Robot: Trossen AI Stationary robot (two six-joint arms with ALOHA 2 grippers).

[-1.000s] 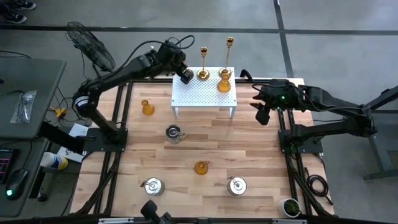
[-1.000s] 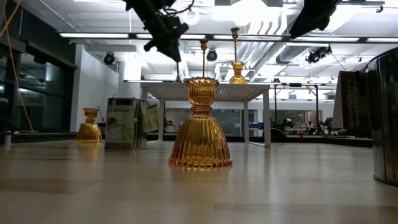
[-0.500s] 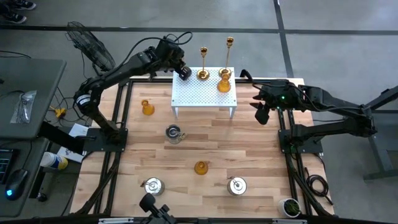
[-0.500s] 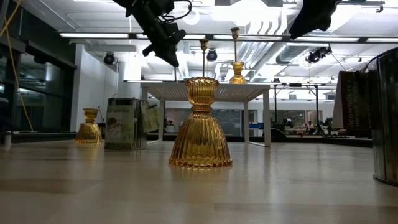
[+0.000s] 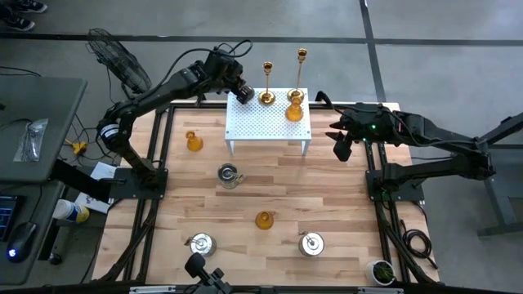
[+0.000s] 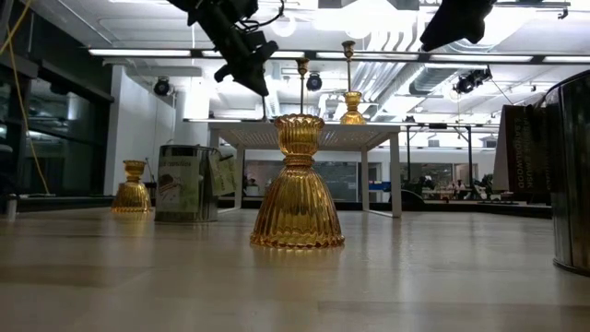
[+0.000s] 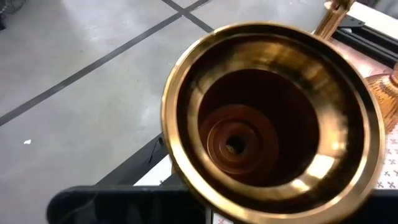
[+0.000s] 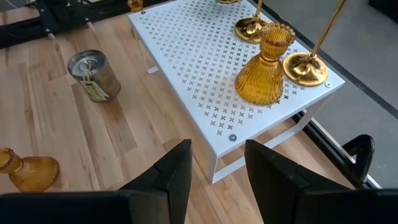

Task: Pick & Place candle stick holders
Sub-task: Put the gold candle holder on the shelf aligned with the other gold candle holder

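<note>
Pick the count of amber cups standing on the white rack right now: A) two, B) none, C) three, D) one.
D: only one amber cup stands on the rack, beside the gold candlesticks; the other two cups are down on the table.

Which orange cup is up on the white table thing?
Find the white rack at the table's far edge. Two tall gold candlesticks stand along its back; the amber cup is by its right corner. Unlike the other amber cups, it sits on the rack, not the wood.
</note>
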